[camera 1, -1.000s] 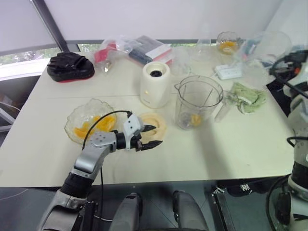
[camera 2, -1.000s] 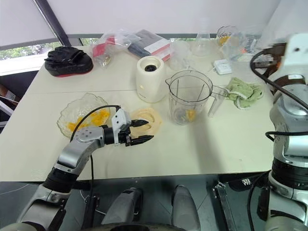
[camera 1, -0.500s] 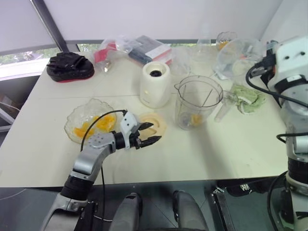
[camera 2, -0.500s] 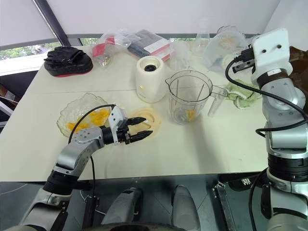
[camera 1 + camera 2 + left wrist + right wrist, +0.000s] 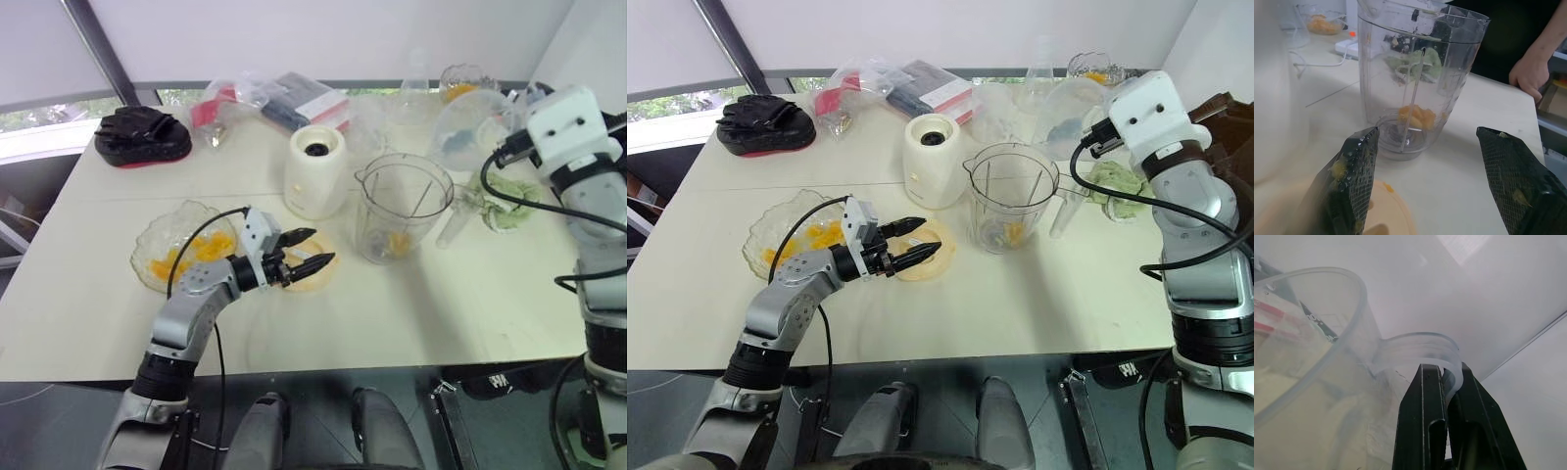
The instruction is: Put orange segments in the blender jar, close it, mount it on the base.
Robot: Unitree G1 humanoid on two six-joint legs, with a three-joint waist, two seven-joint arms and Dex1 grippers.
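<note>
so the left gripper (image 5: 917, 239) hangs spread and empty over the cream lid (image 5: 921, 260), aimed at the blender jar (image 5: 1010, 196) where a few orange segments (image 5: 1017, 233) already sit, while the right gripper (image 5: 1444, 396) is pinched tight on a clear tub's handle up high, probably to bring it over.

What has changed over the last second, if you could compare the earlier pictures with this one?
The right tool, shut on a clear tub, has carried it from the table's right edge in toward the blender jar. The left tool, open and empty, has risen slightly over the cream lid. The jar, base and bowl stayed put.
</note>
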